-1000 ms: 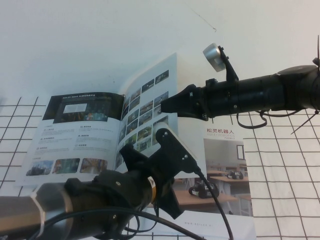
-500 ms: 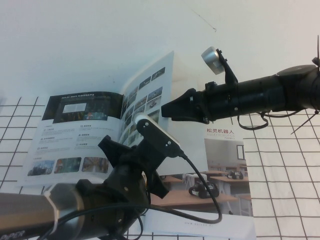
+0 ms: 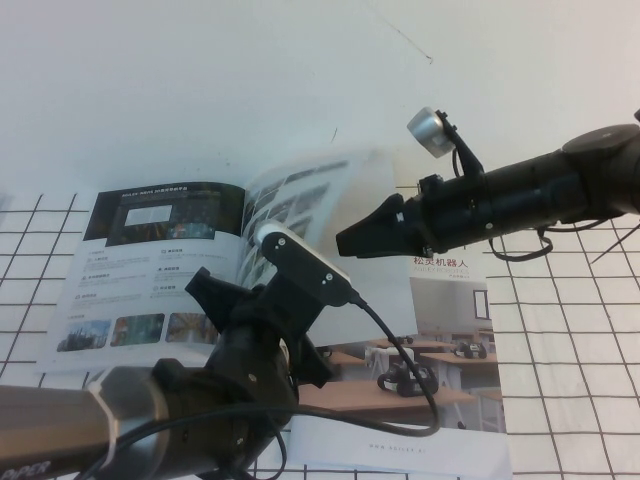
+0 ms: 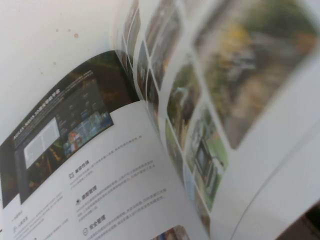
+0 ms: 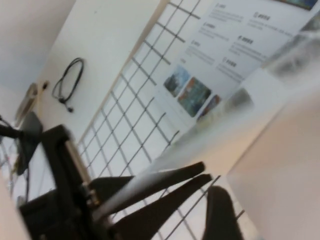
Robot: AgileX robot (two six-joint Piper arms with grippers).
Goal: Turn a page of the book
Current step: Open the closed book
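Observation:
The book (image 3: 160,270) lies open on the table, and its left leaf with the dark banner (image 4: 75,125) lies flat. The page (image 3: 310,195) with the photo rows stands lifted off the spine and is blurred. It fills the right half of the left wrist view (image 4: 220,85) at close range. My right gripper (image 3: 342,242) is at the page's plain side, about mid-height. One of its fingers (image 5: 220,215) shows, with bare table between it and the pale sheet, so it is open and holds nothing. My left gripper (image 3: 300,300) is low on the photo side, hidden behind its own wrist.
A second brochure (image 3: 450,340) with a robot-on-table cover lies at the right, partly under the lifted page. A black-lined grid mat (image 3: 570,330) covers the table's near half. A coiled cable (image 5: 67,80) lies further off. The left arm (image 5: 55,170) is close to the right gripper.
The page has dropped lower and become blurred, and it now spreads toward the right. My right gripper has drawn back right and slightly down. My left arm moved left earlier and has since barely shifted.

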